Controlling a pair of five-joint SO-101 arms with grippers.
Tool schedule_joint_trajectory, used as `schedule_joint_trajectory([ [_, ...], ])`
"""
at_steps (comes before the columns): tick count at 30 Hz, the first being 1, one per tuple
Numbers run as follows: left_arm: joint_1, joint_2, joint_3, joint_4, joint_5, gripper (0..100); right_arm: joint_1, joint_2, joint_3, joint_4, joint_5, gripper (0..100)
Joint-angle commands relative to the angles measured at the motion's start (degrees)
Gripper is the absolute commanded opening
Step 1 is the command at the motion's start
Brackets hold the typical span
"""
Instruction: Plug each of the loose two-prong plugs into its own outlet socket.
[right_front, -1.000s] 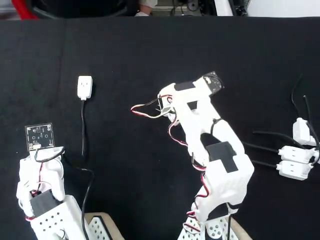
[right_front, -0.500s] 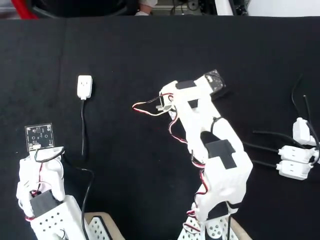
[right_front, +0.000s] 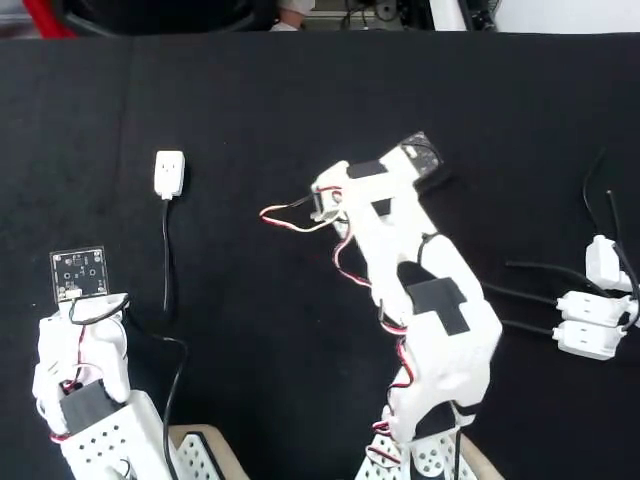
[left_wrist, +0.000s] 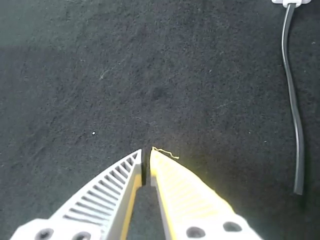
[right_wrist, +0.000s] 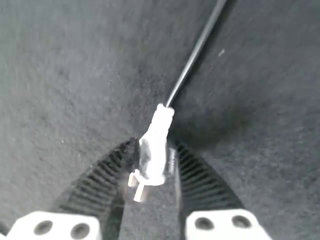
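Shifted slightly left, right tool (right_wrist: 153, 148) clamps plug (right_wrist: 153, 155).

Overall light: bright and even, from above; the black cloth-covered table (right_front: 250, 100) soaks it up with no glare.
Exposure: the white plastic arms (right_front: 440, 330) look near washed-out in the high view.
Shadow: a soft dark patch on the cloth just beside the white plastic two-prong plug (right_wrist: 152, 150).

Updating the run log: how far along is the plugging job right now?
Done: nothing visibly plugged; the white socket on the table's left half looks unoccupied. In hand: the right gripper is shut on a two-prong plug, prongs bare. The left gripper is shut and empty. Left: at least this plug's insertion. Whether the white connectors at the right edge are mated, I can't tell.
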Motion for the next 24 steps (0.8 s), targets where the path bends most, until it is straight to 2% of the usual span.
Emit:
schedule_joint_trajectory([
  [1,-0.66,-0.44,1.10,0.26,0.62,4,-3.34,-0.31,-1.36,-0.18,0.44,10.3],
  [7,-0.66,-0.44,1.10,0.26,0.62,4,-3.25,-0.31,-1.45,-0.26,0.53,9.5],
  [10,-0.66,-0.44,1.10,0.26,0.62,4,-2.90,-0.40,-1.54,-0.26,0.62,0.8],
  [13,-0.66,-0.44,1.10,0.97,0.62,4,-2.29,-0.57,-1.54,-0.18,1.23,1.4],
  [17,-0.57,-0.44,1.10,1.05,0.62,4,-2.37,-0.84,-1.45,0.09,8.53,1.2],
  [24,-0.40,-0.44,1.10,1.05,0.62,4,-7.56,-3.03,-1.10,5.19,22.68,1.2],
])
